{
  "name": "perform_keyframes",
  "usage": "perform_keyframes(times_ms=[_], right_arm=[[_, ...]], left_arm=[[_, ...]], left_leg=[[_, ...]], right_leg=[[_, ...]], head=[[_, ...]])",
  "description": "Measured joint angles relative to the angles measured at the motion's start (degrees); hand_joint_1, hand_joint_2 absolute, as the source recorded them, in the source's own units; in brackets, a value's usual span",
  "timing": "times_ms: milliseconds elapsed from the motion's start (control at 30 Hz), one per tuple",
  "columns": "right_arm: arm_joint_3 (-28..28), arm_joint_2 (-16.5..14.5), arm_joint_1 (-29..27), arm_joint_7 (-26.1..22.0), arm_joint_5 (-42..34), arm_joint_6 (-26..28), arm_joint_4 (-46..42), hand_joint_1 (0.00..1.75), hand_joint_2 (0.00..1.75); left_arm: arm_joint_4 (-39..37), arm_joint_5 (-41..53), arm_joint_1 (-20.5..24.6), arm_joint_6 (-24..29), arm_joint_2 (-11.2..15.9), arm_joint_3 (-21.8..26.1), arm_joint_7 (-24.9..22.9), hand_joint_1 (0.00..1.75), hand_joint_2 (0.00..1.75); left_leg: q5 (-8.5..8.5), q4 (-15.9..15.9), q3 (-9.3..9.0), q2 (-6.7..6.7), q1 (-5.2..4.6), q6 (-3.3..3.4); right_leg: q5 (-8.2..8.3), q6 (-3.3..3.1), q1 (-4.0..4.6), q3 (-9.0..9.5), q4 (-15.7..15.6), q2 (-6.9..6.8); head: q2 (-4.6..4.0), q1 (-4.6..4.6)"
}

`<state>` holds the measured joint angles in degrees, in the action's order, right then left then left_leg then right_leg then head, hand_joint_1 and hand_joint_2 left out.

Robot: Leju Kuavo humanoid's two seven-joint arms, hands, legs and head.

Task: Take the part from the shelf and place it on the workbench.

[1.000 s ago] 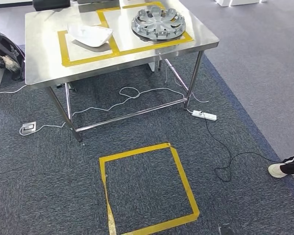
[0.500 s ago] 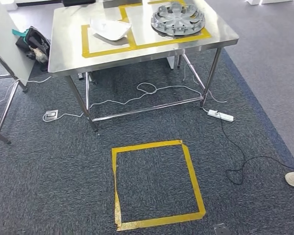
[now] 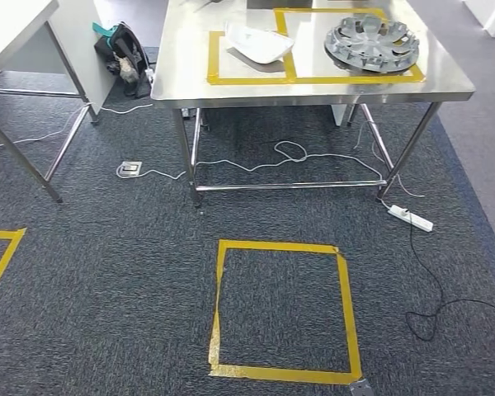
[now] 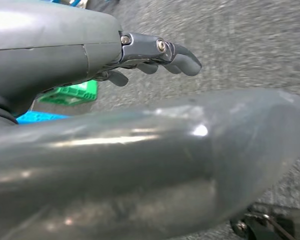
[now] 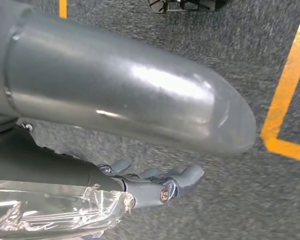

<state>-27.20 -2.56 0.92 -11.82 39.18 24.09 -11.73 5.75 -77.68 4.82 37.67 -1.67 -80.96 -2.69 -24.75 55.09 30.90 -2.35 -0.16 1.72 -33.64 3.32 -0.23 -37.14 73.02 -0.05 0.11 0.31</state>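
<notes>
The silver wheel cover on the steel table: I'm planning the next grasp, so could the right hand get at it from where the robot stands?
Probably not yet. The silver wheel cover lies far across the steel table, beyond the taped floor square, while the right hand hangs beside the body over carpet.

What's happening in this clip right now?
Nothing is being handled. The robot looks down at a steel workbench where a white part and a hubcap lie inside yellow tape outlines. Its left hand and right hand hang open over the carpet, holding nothing.
</notes>
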Motion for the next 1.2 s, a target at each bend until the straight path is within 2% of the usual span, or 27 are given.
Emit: perform_keyframes(times_ms=[33,100,133,167,200,233,267,300,367,433,467,500,567,633,667,700,767,833,900,933,967,1000,1033,1067,1100,1167,1200], right_arm=[[0.09,0.0,0.0,0.05,0.2,0.01,0.02,0.0,0.0],[0.38,-0.01,0.02,0.25,0.74,0.03,0.09,0.0,0.0],[0.58,-0.01,0.04,0.38,1.0,0.06,0.14,0.0,0.0],[0.75,-0.02,0.05,0.54,1.21,0.08,0.19,0.0,0.0],[0.89,-0.02,0.03,0.68,1.33,0.1,0.23,0.0,0.0],[1.03,-0.05,0.03,0.79,1.43,0.11,0.24,0.0,0.0],[1.15,-0.09,0.02,0.9,1.5,0.11,0.25,0.0,0.0],[1.24,-0.13,0.02,0.98,1.56,0.12,0.25,0.0,0.0],[1.35,-0.19,-0.08,1.2,1.62,0.14,0.26,0.0,0.0],[1.35,-0.19,-0.28,1.4,1.62,0.15,0.26,0.0,0.0],[1.36,-0.19,-0.32,1.45,1.62,0.15,0.27,0.0,0.0],[1.37,-0.2,-0.29,1.49,1.62,0.15,0.27,0.0,0.0],[1.38,-0.2,-0.16,1.69,1.64,0.14,0.28,0.0,0.0],[1.38,-0.19,-0.08,2.03,1.71,0.11,0.28,0.0,0.0],[1.38,-0.18,-0.08,2.19,1.76,0.11,0.28,0.0,0.0],[1.39,-0.17,-0.07,2.39,1.85,0.11,0.28,0.0,0.0],[1.44,-0.17,-0.03,2.91,2.1,0.09,0.29,0.0,0.0],[1.62,-0.2,-0.01,3.6,2.38,0.02,0.32,0.0,0.0],[1.83,-0.23,-0.19,4.18,2.53,-0.05,0.45,0.0,0.0],[1.9,-0.25,-0.32,4.35,2.56,-0.07,0.54,0.0,0.0],[1.92,-0.24,-0.41,4.51,2.59,-0.07,0.62,0.0,0.0],[1.93,-0.24,-0.45,4.66,2.61,-0.08,0.67,0.0,0.0],[1.97,-0.24,-0.46,4.82,2.64,-0.1,0.7,0.0,0.0],[2.04,-0.24,-0.45,5.06,2.67,-0.16,0.72,0.0,0.0],[2.1,-0.24,-0.44,5.36,2.68,-0.28,0.74,0.0,0.0],[2.2,-0.25,-0.43,5.78,2.61,-0.64,0.82,0.0,0.0],[2.2,-0.25,-0.44,5.87,2.52,-0.9,0.86,0.0,0.0]], left_arm=[[0.0,0.0,-0.04,0.01,0.0,0.0,-0.04,0.0,0.0],[0.0,0.01,0.01,0.02,-0.03,0.0,-0.12,0.0,0.0],[0.0,0.02,0.09,0.03,-0.04,0.0,-0.16,0.0,0.0],[0.0,0.05,0.13,0.04,-0.04,0.0,-0.18,0.0,0.0],[0.0,0.08,0.12,0.06,-0.03,-0.01,-0.21,0.0,0.0],[-0.01,0.11,0.04,0.08,-0.01,-0.02,-0.26,0.0,0.0],[-0.02,0.15,-0.07,0.11,0.01,-0.04,-0.33,0.0,0.0],[-0.03,0.16,-0.13,0.13,0.01,-0.08,-0.44,0.0,0.0],[-0.04,0.21,-0.02,0.16,0.01,-0.2,-0.61,0.0,0.0],[-0.04,0.25,0.13,0.16,-0.02,-0.32,-0.67,0.0,0.0],[-0.04,0.26,0.12,0.16,-0.04,-0.36,-0.67,0.0,0.0],[-0.04,0.27,0.06,0.16,-0.05,-0.38,-0.68,0.0,0.0],[-0.04,0.34,-0.01,0.17,-0.05,-0.43,-0.69,0.0,0.0],[-0.04,0.46,0.2,0.19,-0.11,-0.52,-0.7,0.0,0.0],[-0.04,0.51,0.31,0.2,-0.15,-0.61,-0.7,0.0,0.0],[-0.04,0.56,0.36,0.22,-0.19,-0.71,-0.7,0.0,0.0],[-0.04,0.61,0.23,0.28,-0.2,-0.92,-0.7,0.0,0.0],[-0.04,0.64,0.14,0.36,-0.21,-1.17,-0.7,0.0,0.0],[-0.04,0.69,0.22,0.4,-0.29,-1.38,-0.7,0.0,0.0],[-0.04,0.72,0.24,0.4,-0.33,-1.42,-0.7,0.0,0.0],[-0.04,0.72,0.22,0.4,-0.36,-1.43,-0.7,0.0,0.0],[-0.04,0.73,0.16,0.4,-0.37,-1.44,-0.7,0.0,0.0],[-0.04,0.74,0.1,0.4,-0.38,-1.45,-0.7,0.0,0.0],[-0.04,0.77,0.08,0.4,-0.4,-1.45,-0.7,0.0,0.0],[-0.04,0.8,0.1,0.4,-0.42,-1.46,-0.7,0.0,0.0],[-0.04,0.86,0.22,0.4,-0.42,-1.49,-0.7,0.0,0.0],[-0.04,0.87,0.22,0.4,-0.4,-1.5,-0.7,0.0,0.0]], left_leg=[[0.14,0.03,0.05,-0.82,0.01,-0.12],[0.36,0.24,0.26,-2.28,-0.04,-0.47],[0.53,0.36,0.54,-2.94,-0.05,-0.76],[0.76,0.47,0.93,-3.59,-0.01,-1.12],[1.04,0.54,1.36,-4.26,0.07,-1.55],[1.33,0.53,1.76,-4.84,0.2,-1.97],[1.21,0.81,2.16,-4.36,0.23,-2.32],[0.42,1.89,2.81,-3.14,0.2,-2.64],[-3.2,7.55,5.47,0.26,0.18,-3.17],[-6.85,15.22,8.86,1.47,0.4,-3.65],[-7.37,17.29,9.57,1.59,0.5,-3.81],[-6.76,17.12,9.14,1.68,0.58,-3.89],[-3.39,10.9,5.16,2.8,0.64,-3.82],[-1.2,3.67,1.11,5.97,0.43,-3.47],[-0.95,1.84,0.27,7.06,0.31,-3.15],[-1.08,1.16,0.18,7.39,0.17,-2.77],[-0.89,1.07,0.58,5.98,0.13,-1.86],[-0.54,0.95,0.79,4.66,0.26,-1.01],[-0.22,0.91,1.11,3.22,0.3,-0.38],[-0.1,0.93,1.28,2.41,0.24,-0.21],[0.0,0.94,1.39,1.57,0.19,-0.13],[0.08,0.96,1.44,0.75,0.16,-0.13],[0.16,0.99,1.44,-0.08,0.16,-0.19],[0.24,1.04,1.44,-0.88,0.19,-0.31],[0.32,1.14,1.51,-1.66,0.15,-0.52],[0.55,1.43,1.95,-3.06,0.08,-1.09],[0.76,1.46,2.25,-3.71,0.11,-1.5]], right_leg=[[1.96,-0.13,-0.05,1.64,-3.18,0.33],[5.24,-0.35,-0.42,5.89,-11.75,3.18],[5.91,-0.43,-0.59,7.3,-14.66,4.6],[5.96,-0.53,-0.67,8.0,-16.1,5.63],[5.84,-0.69,-0.64,8.09,-16.36,5.64],[6.01,-0.94,-0.6,8.02,-16.27,4.95],[6.23,-1.29,-0.62,7.94,-16.3,4.21],[6.47,-1.64,-0.69,7.82,-16.4,3.4],[6.76,-2.12,-0.74,7.57,-16.57,1.55],[6.84,-2.24,-0.64,7.28,-16.56,-0.4],[6.86,-2.24,-0.62,7.17,-16.55,-1.36],[6.89,-2.23,-0.61,7.13,-16.54,-2.22],[6.9,-2.1,-0.6,7.22,-16.51,-3.73],[6.76,-1.64,-0.2,7.27,-16.32,-4.94],[6.68,-1.33,0.08,7.27,-16.21,-5.54],[6.62,-1.06,0.31,7.27,-16.13,-6.19],[6.34,-0.53,0.24,7.33,-15.94,-7.01],[4.24,-0.03,-0.07,6.24,-13.23,-4.62],[0.16,0.18,-0.21,2.93,-5.73,-1.17],[-1.49,0.17,-0.21,1.05,-1.67,-0.41],[-2.15,0.14,-0.19,-0.22,0.96,-0.11],[-1.63,0.07,-0.18,-0.5,1.38,0.01],[-0.01,-0.01,-0.23,0.4,-0.67,0.17],[2.2,-0.06,-0.35,2.2,-4.51,0.82],[3.91,-0.08,-0.59,4.16,-8.71,2.42],[5.45,-0.09,-1.02,6.74,-14.36,5.23],[5.34,-0.21,-1.05,7.1,-15.09,5.87]], head=[[0.0,0.01],[0.0,-0.01],[0.0,-0.04],[0.0,-0.05],[0.0,-0.08],[0.0,-0.07],[0.0,-0.09],[0.0,-0.29],[0.0,-0.69],[0.0,-0.84],[0.0,-0.84],[0.0,-0.85],[0.0,-0.86],[0.0,-0.94],[0.0,-0.83],[0.0,-0.72],[0.0,-0.45],[0.0,-0.29],[0.0,-0.07],[0.0,-0.02],[0.0,0.0],[0.0,0.02],[0.0,0.01],[0.0,0.02],[0.0,0.03],[0.0,-0.01],[0.0,-0.03]])
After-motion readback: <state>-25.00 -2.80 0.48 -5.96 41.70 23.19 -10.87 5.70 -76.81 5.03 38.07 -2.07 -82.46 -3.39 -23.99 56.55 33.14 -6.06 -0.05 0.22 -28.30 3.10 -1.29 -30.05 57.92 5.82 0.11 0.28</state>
